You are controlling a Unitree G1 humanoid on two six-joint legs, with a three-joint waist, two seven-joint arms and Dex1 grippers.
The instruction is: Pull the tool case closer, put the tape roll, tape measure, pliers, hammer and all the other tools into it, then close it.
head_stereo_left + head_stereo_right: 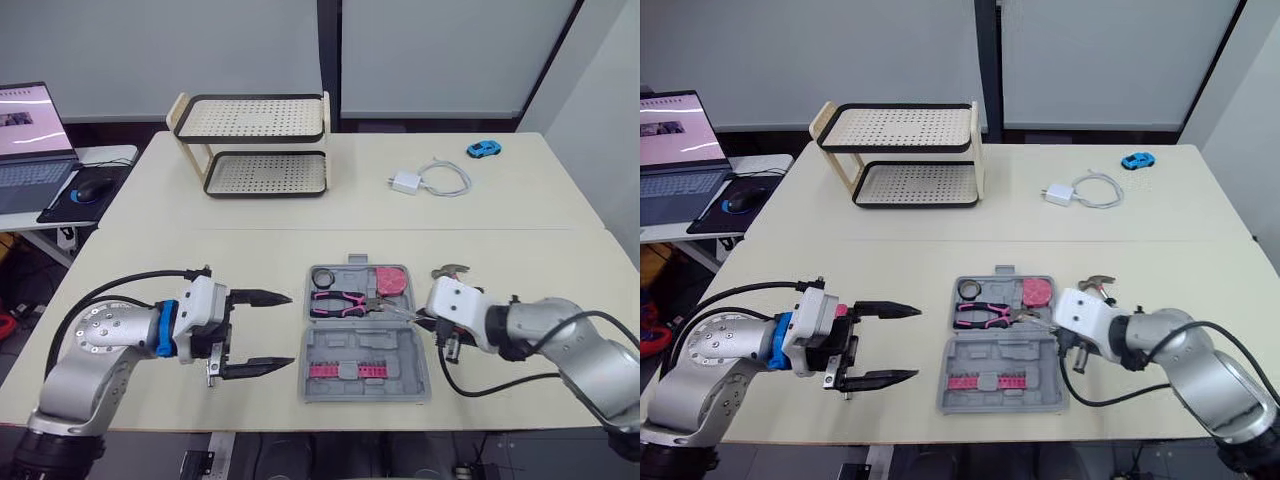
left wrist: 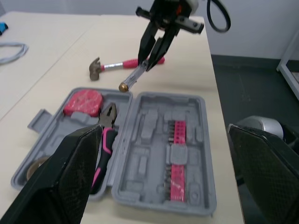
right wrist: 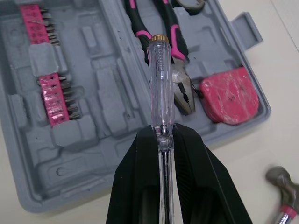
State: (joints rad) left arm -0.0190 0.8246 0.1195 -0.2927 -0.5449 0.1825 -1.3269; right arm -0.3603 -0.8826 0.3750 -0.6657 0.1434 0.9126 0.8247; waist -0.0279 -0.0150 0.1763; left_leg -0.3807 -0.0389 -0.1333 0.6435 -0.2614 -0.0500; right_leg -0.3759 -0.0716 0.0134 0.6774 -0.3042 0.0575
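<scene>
Left gripper [image 1: 290, 329] hangs just left of the case [image 1: 400, 372], jaws wide, nothing in them. The case lies open on the tabletop [image 1: 250, 250] between both arms. Right gripper [image 3: 162, 135] has its jaws clamped on a clear screwdriver [image 3: 160, 79], handle poking over the case's right side. Pliers [image 1: 335, 300], tape measure [image 1: 389, 282] and tape roll [image 1: 323, 279] sit in the far half. Hammer [image 1: 452, 271] lies just past the case's right corner. Further back: charger [image 1: 405, 182], rack [image 1: 260, 140], toy car [image 1: 483, 149].
</scene>
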